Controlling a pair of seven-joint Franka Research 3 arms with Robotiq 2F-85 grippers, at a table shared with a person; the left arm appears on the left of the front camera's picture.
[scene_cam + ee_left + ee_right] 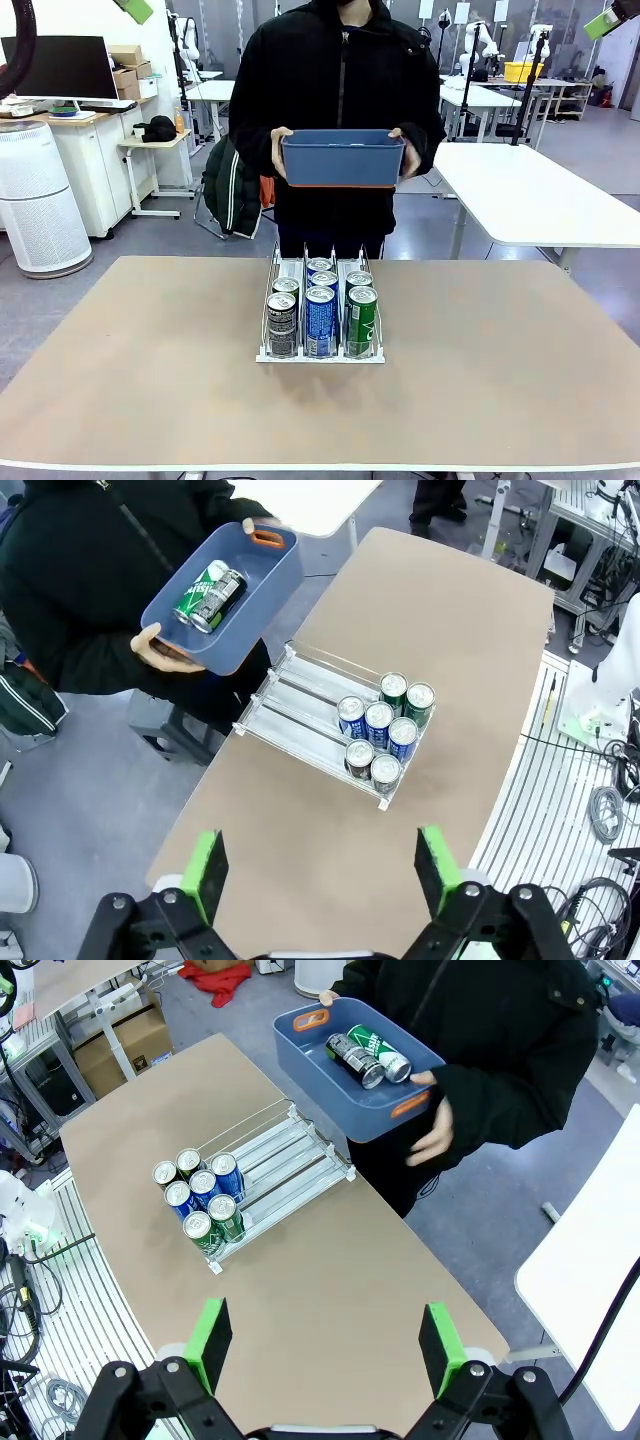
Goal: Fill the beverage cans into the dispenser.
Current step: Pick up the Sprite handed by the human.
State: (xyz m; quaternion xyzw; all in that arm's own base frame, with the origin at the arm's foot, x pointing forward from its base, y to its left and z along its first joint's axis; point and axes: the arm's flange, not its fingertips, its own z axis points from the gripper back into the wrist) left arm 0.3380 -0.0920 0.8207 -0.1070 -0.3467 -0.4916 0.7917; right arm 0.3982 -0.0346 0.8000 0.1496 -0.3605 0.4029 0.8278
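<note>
Overhead, the left tool (pixel 320 870) and right tool (pixel 325 1340) hang released, jaws wide and empty. Below on the desk (pixel 420 610), seven beverage cans (pixel 378 720) stand at the robot-side end of the dispenser (pixel 300 695). Beyond, a person (pixel 340 70) holds a blue bin (pixel 342 160) with two loose cans (pixel 210 595) lying inside.

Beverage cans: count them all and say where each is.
9 cans. Seven stand in the dispenser: two black-grey left lane, three blue middle, two green right. Two lie in the person's blue bin.
</note>
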